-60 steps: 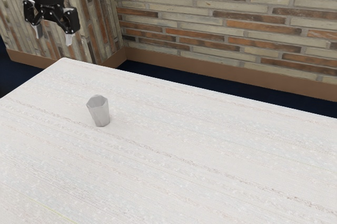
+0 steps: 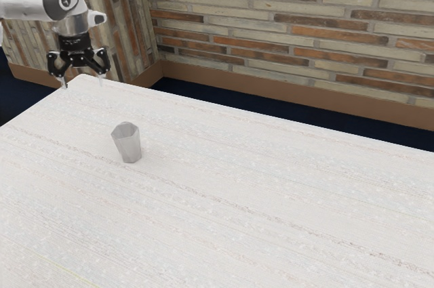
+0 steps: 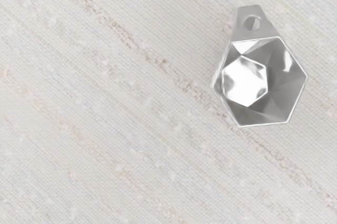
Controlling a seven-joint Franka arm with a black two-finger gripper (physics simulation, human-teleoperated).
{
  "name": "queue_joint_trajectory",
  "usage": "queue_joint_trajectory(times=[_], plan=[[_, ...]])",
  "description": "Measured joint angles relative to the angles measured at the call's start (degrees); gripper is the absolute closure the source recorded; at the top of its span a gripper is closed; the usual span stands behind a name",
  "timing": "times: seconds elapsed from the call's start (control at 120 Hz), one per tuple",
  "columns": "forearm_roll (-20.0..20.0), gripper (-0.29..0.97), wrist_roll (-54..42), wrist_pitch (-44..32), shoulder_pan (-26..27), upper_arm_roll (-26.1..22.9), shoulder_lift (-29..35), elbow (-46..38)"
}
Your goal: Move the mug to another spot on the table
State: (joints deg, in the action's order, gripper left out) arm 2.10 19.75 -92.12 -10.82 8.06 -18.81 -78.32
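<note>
1. Since the earlier frame our gripper (image 2: 81, 81) has dropped lower and gone toward the far side, w/ the white arm link now showing above it; the mug (image 2: 127, 142) hasn't shifted.
2. Jaws: spread wide, nothing between them, nothing held; the hand hangs high above the table (image 2: 271, 200) at the exterior view's left, in front of the brick wall (image 2: 285, 24).
3. Mug: upright on the table, toward the exterior view's left, lower than the gripper and well apart from it; no contact yet.
4. Wrist view looks straight down into the mug (image 3: 260, 76): six-sided mouth, shiny inside, small handle tab (image 3: 253, 22) w/ a hole on one side; the mug sits off to one side of the hand's axis, not under it.
5. Step, as we judge it: approach only; task barely begun.
6. Risks from here:
   - coming down while off-centre; a finger could land on the rim and tip the mug;
   - walls are faceted and taper toward the base; pads set on an edge rather than on two opposite flats could slip or spin it;
   - closing across the handle tab; uneven grip, so the mug twists;
   - gripping too low on the taper; the mug may squeeze up and out.
</note>
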Motion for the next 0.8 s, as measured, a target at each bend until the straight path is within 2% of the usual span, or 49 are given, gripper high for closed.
queue_joint_trajectory(times=[0.225,0.308,0.508,0.8], plan=[[-2.7,0.00,7.8,-1.8,-4.3,-2.5,-16.2,14.0],[-3.1,0.00,10.0,-2.7,-5.0,-3.6,-19.9,16.4],[-3.2,0.00,14.1,-5.8,-5.4,-4.6,-24.6,17.9],[-2.4,0.00,17.9,-11.7,-6.4,-5.4,-27.2,18.0]])
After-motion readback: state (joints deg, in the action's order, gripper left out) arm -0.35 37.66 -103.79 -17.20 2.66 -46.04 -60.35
